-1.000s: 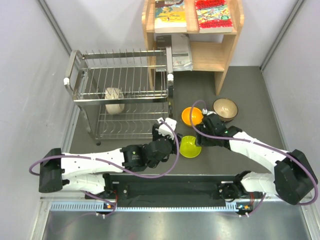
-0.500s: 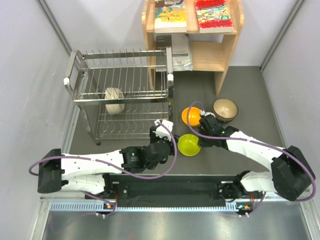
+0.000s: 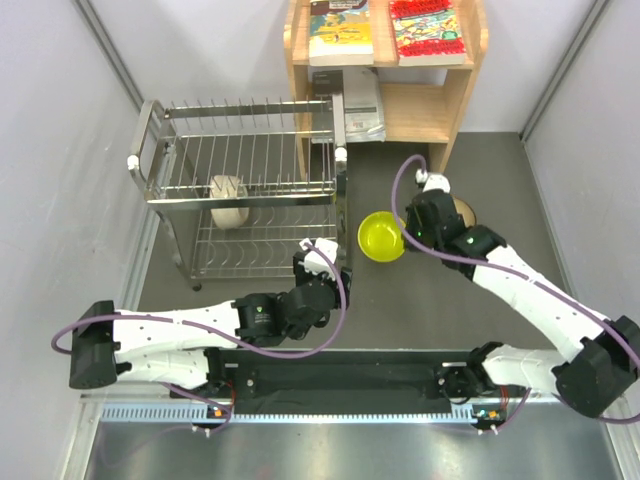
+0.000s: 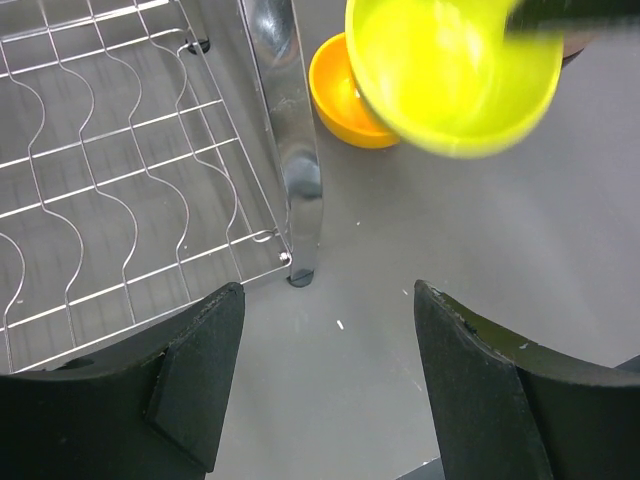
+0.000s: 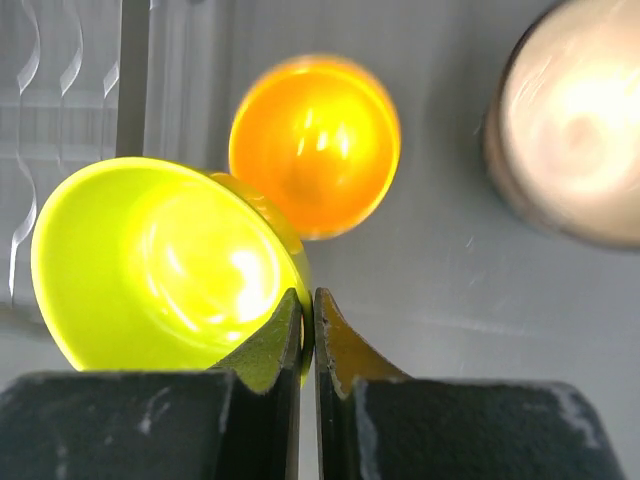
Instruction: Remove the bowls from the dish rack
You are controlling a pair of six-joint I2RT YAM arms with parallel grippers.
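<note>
Right gripper (image 5: 307, 300) is pinched fully shut on the rim of the yellow bowl (image 5: 150, 260), one finger inside and one outside. You have that bowl up off the table (image 3: 500, 180), centre of the top view. It hangs over the orange bowl (image 5: 315, 145), which it hides from above. The wrist view shows the orange one just behind it, upper middle.

Left gripper (image 4: 328, 295) is wide open with nothing in it. It is held up off the table by the near right leg of the rack (image 3: 290, 196), lower middle of the top view.

Progress, as I judge it:
- Three bowls are out of the rack.
- Orange and brown (image 5: 575, 120) sit on the table right of the rack, brown at the upper right of the right wrist view.
- Yellow is in your grip, not yet put down. It looks headed for a spot by the other two, maybe a stack on orange.
- The cream bowl (image 3: 227, 200) still stands on edge in the rack, left of centre, untouched.

No other bowl shows in any view. Left to do: set yellow down, then fetch cream.
</note>
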